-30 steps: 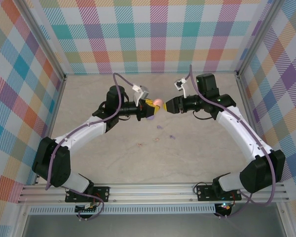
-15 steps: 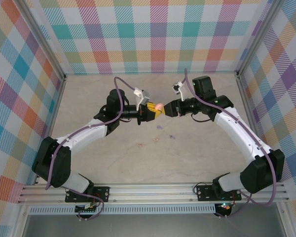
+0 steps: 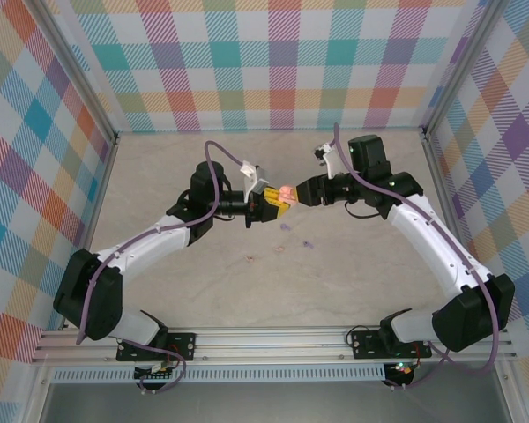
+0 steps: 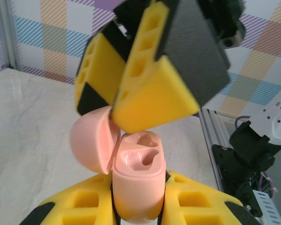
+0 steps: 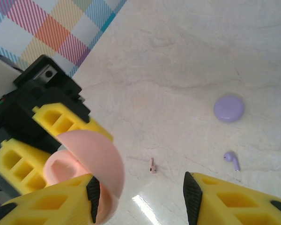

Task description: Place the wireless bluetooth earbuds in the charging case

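LEFT: left gripper (image 4: 138,206) clamped on pale pink round plastic charging case (image 4: 136,187), aloft mid-table, hinged lid (image 4: 93,145) open, sockets empty | RIGHT: right gripper (image 5: 139,197) jaws apart, one fingertip (image 5: 61,197) against lid | EARBUDS: tiny pale pink plastic earbud (image 5: 152,165) and tiny lilac plastic earbud (image 5: 232,161) on marbled beige table (image 5: 178,70), nearer | RISK: fingertip pressure may snap lid shut or twist case out of grip

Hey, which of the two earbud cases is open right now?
The pink case, held in the left fingers, is open, its lid flipped back. The purple case lies shut on the table.

Pink case (image 4: 138,187) smooth satin plastic; table (image 5: 187,56) glossy, marble-look.
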Controlling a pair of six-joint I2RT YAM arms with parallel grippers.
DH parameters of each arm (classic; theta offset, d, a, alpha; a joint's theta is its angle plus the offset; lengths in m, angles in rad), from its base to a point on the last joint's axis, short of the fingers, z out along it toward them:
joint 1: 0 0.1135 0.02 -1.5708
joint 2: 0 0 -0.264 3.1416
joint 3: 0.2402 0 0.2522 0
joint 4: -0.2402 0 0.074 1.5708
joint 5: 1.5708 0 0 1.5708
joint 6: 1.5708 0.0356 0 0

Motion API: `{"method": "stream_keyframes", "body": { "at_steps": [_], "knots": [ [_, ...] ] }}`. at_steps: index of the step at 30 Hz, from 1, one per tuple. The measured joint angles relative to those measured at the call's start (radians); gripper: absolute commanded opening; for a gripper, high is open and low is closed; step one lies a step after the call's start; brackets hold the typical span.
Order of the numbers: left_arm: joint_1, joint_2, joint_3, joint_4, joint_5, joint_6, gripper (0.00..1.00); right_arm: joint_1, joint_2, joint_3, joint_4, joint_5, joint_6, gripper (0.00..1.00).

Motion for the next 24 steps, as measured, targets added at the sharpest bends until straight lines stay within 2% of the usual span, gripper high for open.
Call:
{"method": "stream_keyframes", "body": {
  "at_steps": [11,18,24],
  "knots": [
    [-0.002,-0.011,-0.029,0.032,-0.001,-0.014,0.17,0.000,-0.008,0.000,-0.003,-0.027,0.005,0.56],
    [-0.002,-0.011,-0.063,0.114,-0.001,-0.066,0.18,-0.007,-0.095,-0.002,-0.002,0.013,0.034,0.56],
    [-0.002,-0.011,-0.072,0.171,0.000,-0.099,0.21,-0.120,-0.174,-0.047,-0.007,0.119,0.091,0.56]
  ]
}}
